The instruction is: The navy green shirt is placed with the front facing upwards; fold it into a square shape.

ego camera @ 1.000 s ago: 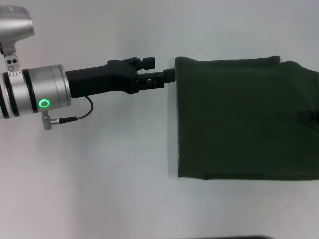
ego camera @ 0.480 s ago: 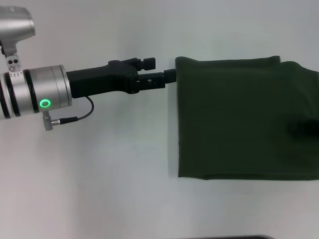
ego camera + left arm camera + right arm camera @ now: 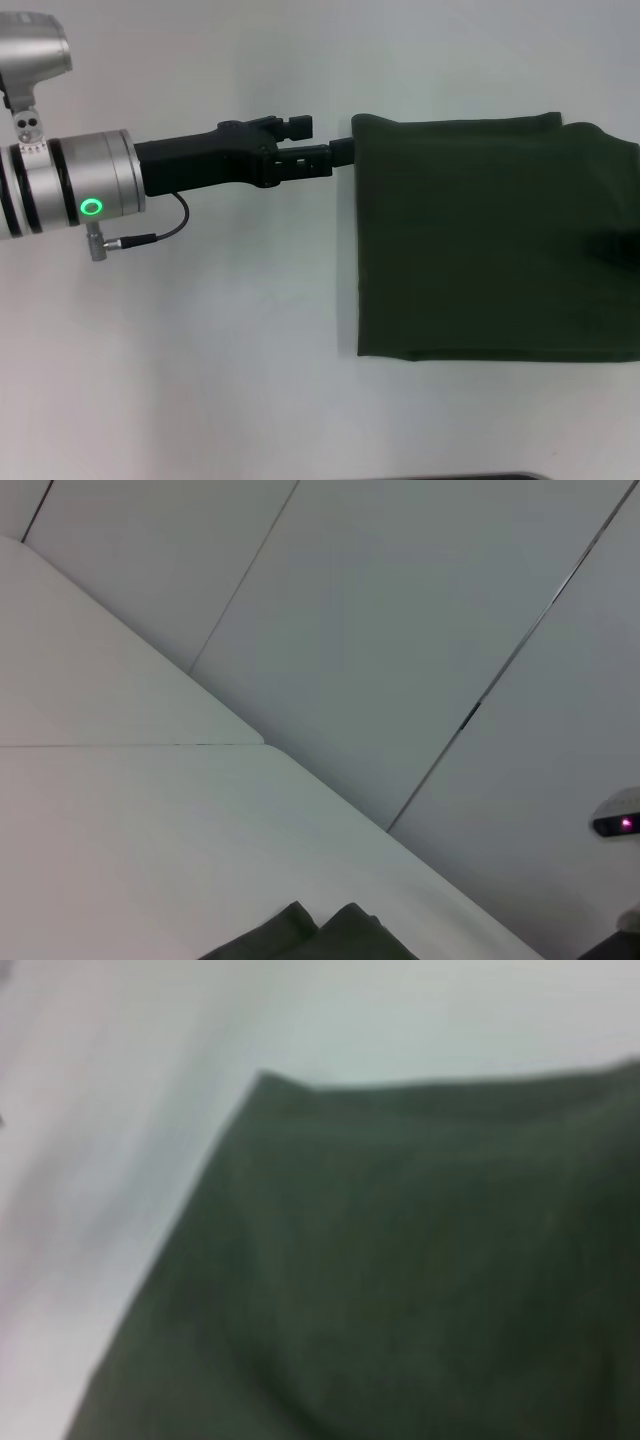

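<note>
Fingers of the left gripper [image 3: 335,152] were seen spread open at the near-left edge of the navy green shirt [image 3: 490,240], one black finger [image 3: 296,126] riding slightly above the other just below its far-left corner. That gripper was holding nothing. One shirt was counted, lying flat on the white table [image 3: 200,350] to the right of centre, already doubled into a roughly rectangular block with its near edge showing two stacked layers. No lettering or collar was visible on the exposed surface, so the printed front was taken to be folded inward. Its right side ran out of the head view. A small step in the far edge was noted, suggesting the layers were not perfectly aligned. One arm was recorded in the head view, the left, stretched level from the left side with a green ring light [image 3: 91,208] lit on its wrist. The right gripper was not shown; only the shirt's cloth and one corner [image 3: 262,1078] filled its wrist view, though its fingers were shut. The fold was judged nearly complete.
</note>
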Robot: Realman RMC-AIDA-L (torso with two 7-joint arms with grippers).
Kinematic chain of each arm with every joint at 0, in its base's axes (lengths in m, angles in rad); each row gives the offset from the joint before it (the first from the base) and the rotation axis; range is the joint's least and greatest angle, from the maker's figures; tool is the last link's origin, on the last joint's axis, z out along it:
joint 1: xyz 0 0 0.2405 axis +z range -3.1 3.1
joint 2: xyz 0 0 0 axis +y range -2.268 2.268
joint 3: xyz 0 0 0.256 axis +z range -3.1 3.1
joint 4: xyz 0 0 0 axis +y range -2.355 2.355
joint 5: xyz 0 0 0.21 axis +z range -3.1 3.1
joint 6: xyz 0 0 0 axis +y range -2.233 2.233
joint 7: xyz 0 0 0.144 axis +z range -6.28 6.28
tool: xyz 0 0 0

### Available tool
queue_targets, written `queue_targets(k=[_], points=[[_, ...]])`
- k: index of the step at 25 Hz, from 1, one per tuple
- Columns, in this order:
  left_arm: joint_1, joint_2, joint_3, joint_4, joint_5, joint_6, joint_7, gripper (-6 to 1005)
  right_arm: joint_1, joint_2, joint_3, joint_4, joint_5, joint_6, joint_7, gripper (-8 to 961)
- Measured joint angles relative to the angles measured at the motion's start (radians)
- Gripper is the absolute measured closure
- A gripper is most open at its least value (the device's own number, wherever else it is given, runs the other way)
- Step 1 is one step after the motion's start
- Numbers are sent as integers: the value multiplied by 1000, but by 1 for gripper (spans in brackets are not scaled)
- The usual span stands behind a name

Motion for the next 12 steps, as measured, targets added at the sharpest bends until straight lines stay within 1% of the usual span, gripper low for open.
queue_targets(k=[6, 10, 12], points=[[0, 0, 0, 0, 0, 0, 0, 86, -7, -28, 71, -8, 118, -50, -27, 942], [2, 0, 0, 0, 0, -1, 0, 86, -8, -33, 82, -2, 159, -51, -37, 934], [6, 6, 1, -2, 0, 7, -5, 85, -5, -34, 86, 1, 173, -55, -39, 929]])
